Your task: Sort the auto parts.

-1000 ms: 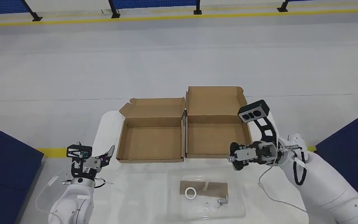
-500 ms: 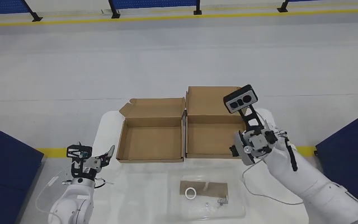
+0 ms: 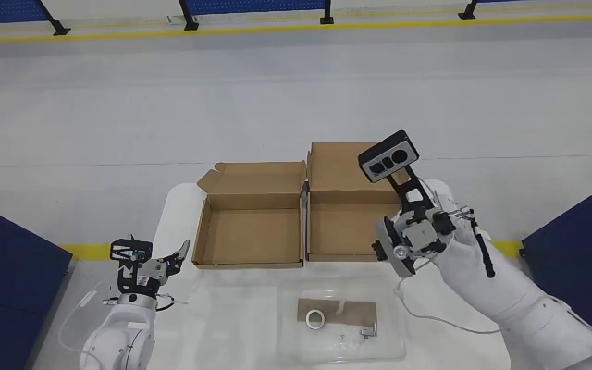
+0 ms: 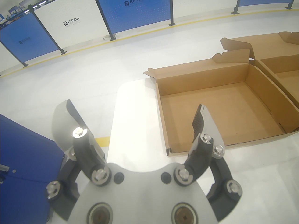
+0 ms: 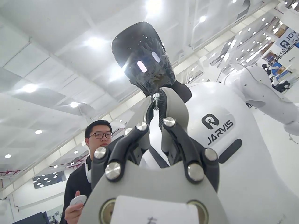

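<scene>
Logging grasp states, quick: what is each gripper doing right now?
Left gripper: open, holding nothing.
Right gripper: closed on a small metal part.

I'm looking at a white table (image 3: 231, 305) on a pale grey floor (image 3: 277, 102). A yellow line (image 3: 277, 28) crosses the floor well beyond the table's far edge, and blue and white partition panels (image 4: 130, 3) stand behind it. One dark blue barrier (image 3: 28, 277) stands off the table's left edge, and another (image 3: 566, 248) off its right. Ceiling lights (image 5: 154, 2) glow overhead.

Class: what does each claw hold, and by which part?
Right claw pinches a small coiled metal part across its sides; left claw holds nothing.
</scene>
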